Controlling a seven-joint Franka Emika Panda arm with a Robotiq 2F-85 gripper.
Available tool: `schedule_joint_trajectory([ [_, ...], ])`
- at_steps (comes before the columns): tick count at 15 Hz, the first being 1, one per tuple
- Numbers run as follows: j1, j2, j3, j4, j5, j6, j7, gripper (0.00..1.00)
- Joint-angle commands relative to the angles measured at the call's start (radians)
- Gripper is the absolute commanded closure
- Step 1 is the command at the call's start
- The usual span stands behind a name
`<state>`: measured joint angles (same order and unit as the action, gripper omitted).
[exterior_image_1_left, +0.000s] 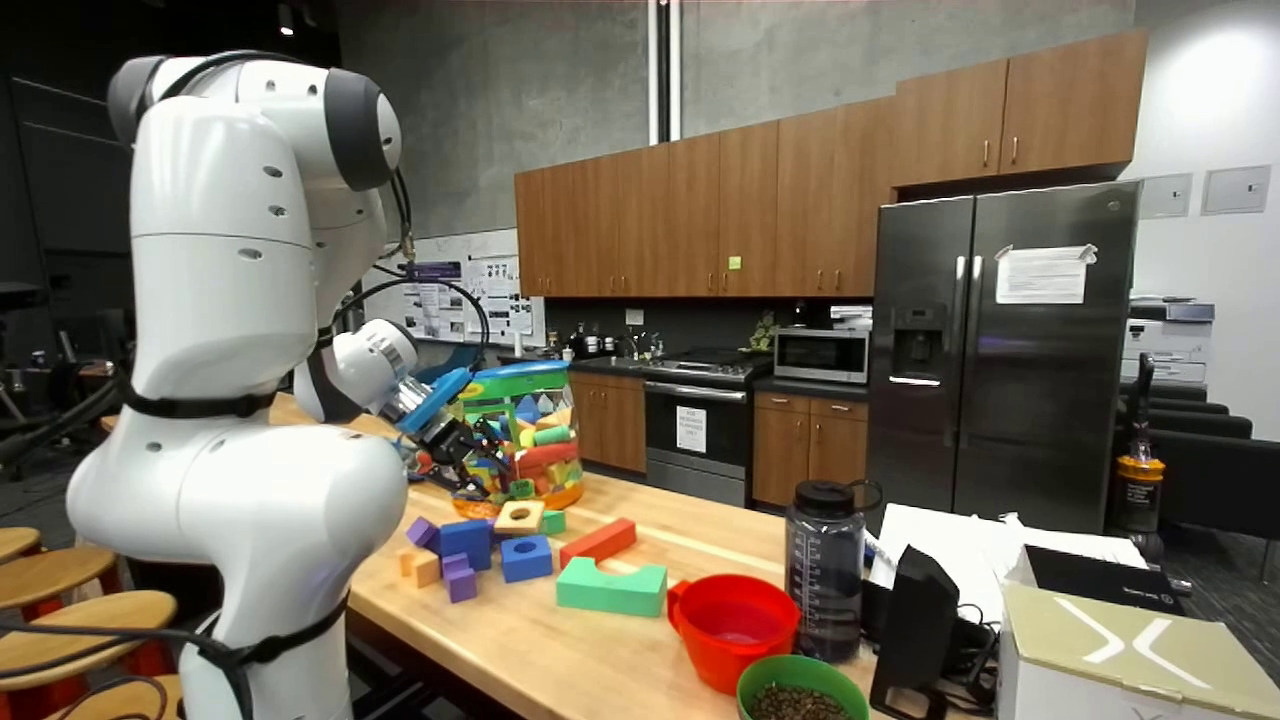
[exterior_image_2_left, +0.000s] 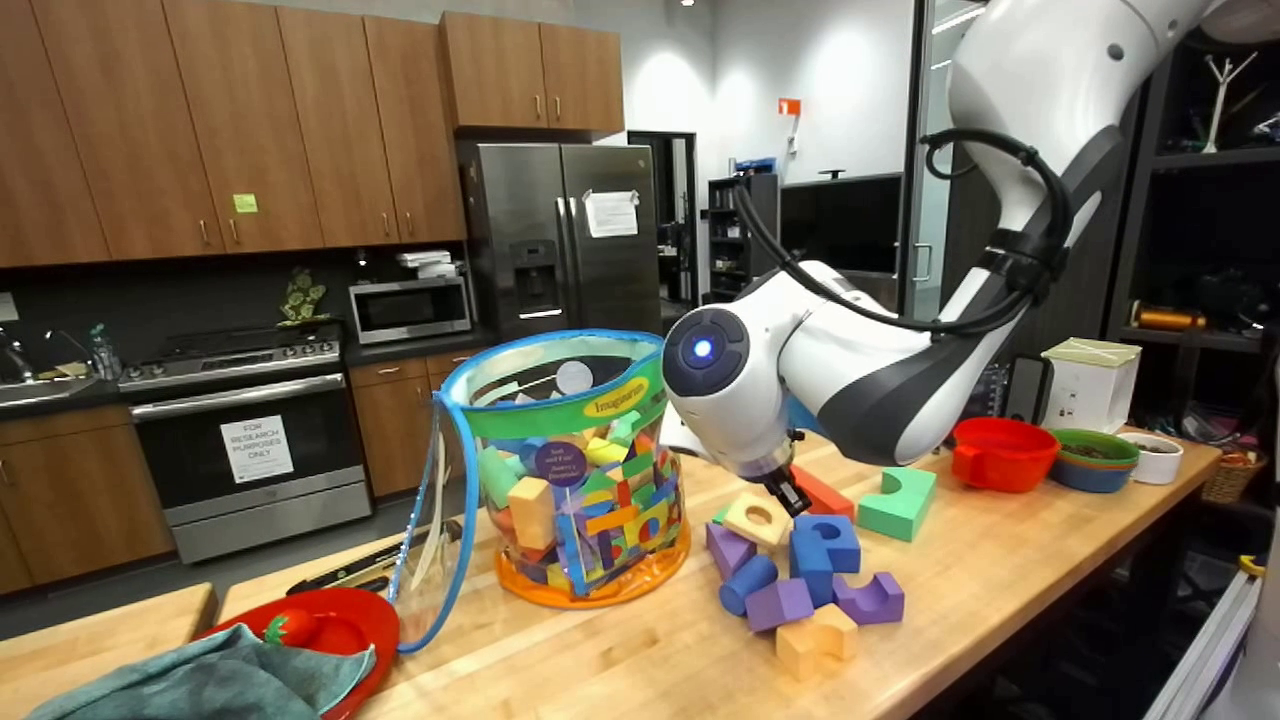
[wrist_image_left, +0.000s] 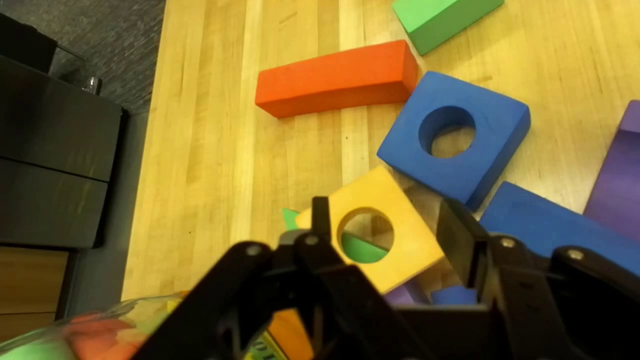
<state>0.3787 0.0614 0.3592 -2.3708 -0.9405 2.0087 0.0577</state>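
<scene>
In the wrist view my gripper (wrist_image_left: 384, 225) stands open, its two black fingers apart with nothing gripped. Below them lies a yellow square block (wrist_image_left: 406, 227) with a round hole, tilted over a green piece (wrist_image_left: 360, 249). A blue block with a hole (wrist_image_left: 492, 125) sits beside it, and another blue block (wrist_image_left: 555, 220) is just past the right-hand finger. In an exterior view the gripper (exterior_image_2_left: 790, 492) hovers by the yellow block (exterior_image_2_left: 752, 512). A red-orange bar (wrist_image_left: 330, 80) rests on the table. The fingers cover part of the yellow block.
A clear zip bag (exterior_image_2_left: 530, 590) full of coloured blocks stands close to the gripper. Purple blocks (exterior_image_2_left: 780, 604), a blue cylinder (exterior_image_2_left: 745, 585) and a green arch (exterior_image_2_left: 900, 505) lie around. Farther along are a red cup (exterior_image_1_left: 735, 650), a green bowl (exterior_image_1_left: 845, 690) and a dark bottle (exterior_image_1_left: 825, 570).
</scene>
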Motion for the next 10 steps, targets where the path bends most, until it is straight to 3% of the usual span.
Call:
schedule_joint_trajectory([
  [1,-0.005,-0.023,0.003,-0.013,0.005,0.008,-0.013,0.12],
  [3,-0.006,-0.024,0.002,-0.014,0.009,0.015,-0.023,0.01],
  [4,-0.052,-0.041,-0.038,0.015,0.031,0.050,-0.103,0.00],
  [10,-0.117,-0.076,-0.096,0.144,0.079,0.053,-0.320,0.00],
])
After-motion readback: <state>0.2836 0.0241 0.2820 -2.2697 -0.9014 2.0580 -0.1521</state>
